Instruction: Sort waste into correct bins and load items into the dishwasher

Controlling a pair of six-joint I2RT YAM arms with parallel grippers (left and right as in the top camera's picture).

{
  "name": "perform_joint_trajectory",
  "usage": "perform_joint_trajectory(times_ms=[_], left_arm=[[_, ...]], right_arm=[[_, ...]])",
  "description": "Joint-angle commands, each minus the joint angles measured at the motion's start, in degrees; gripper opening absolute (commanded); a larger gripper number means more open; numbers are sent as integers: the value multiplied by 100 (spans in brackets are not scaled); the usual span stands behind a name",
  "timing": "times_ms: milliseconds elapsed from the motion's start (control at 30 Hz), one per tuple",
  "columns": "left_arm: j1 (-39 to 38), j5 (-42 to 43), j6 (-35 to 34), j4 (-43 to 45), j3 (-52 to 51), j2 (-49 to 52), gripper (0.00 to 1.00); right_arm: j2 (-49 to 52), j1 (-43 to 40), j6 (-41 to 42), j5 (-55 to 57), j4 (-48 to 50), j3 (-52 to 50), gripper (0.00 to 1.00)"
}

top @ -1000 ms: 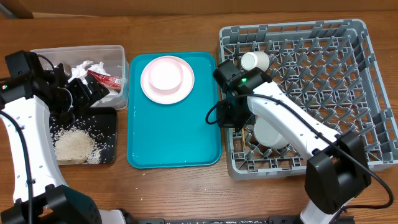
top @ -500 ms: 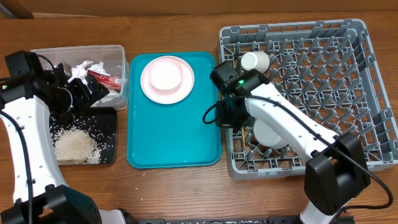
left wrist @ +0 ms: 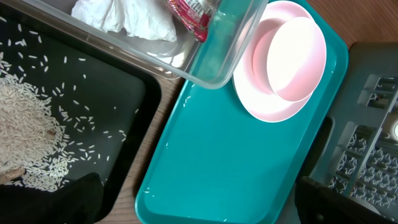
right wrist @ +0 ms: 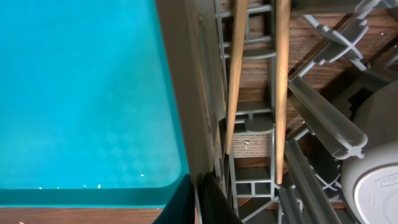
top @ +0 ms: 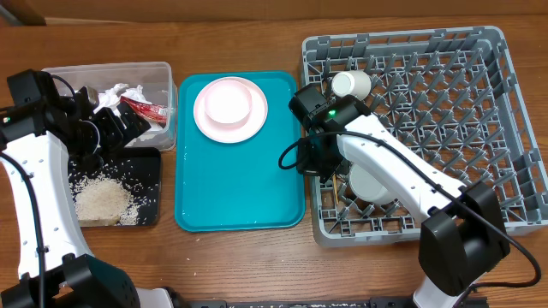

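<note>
A pale pink plate (top: 214,120) with a pink bowl (top: 227,101) on it sits at the far end of the teal tray (top: 240,188). Both also show in the left wrist view, the plate (left wrist: 255,99) and the bowl (left wrist: 295,56). The grey dish rack (top: 488,43) holds a white cup (top: 351,84), a grey-white bowl (top: 372,184) and two chopsticks (right wrist: 236,93). My right gripper (right wrist: 198,190) is shut on the rim of the rack's left wall (right wrist: 186,93); overhead it (top: 306,161) sits between tray and rack. My left gripper (left wrist: 199,193) is open and empty, hovering over the tub's front edge.
The clear tub (top: 158,68) at far left holds crumpled napkins (top: 116,96) and a red sauce packet (top: 141,109). The black tray (top: 150,162) in front of it holds a heap of rice (top: 103,201). A few grains lie on the teal tray's near edge.
My right gripper has stayed at the rack's left wall. The left arm has not moved.
</note>
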Motion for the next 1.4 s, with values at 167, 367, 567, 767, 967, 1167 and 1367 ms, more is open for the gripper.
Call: perform_joint_trajectory(times_ms=[167,367,567,767,967,1167,1367], left_arm=[[-39,0,63,4,118,-109,100],[-39,0,63,4,118,-109,100],[-39,0,63,4,118,-109,100],[-39,0,63,4,118,-109,100],[-39,0,63,4,118,-109,100],[-39,0,63,4,118,-109,100],[-39,0,63,4,118,-109,100]], right_arm=[[7,267,282,-789,-20,-22,4],[7,267,280,-1058,-44,-22,4],[7,267,278,-1086,-39,-20,5],[7,245,234,-675,-28,-22,15],[7,44,-15,-13,-195,151,24],[7,-461,-549,297,-973,1366,26],[7,-667,-1543,166,-664,2645,30]])
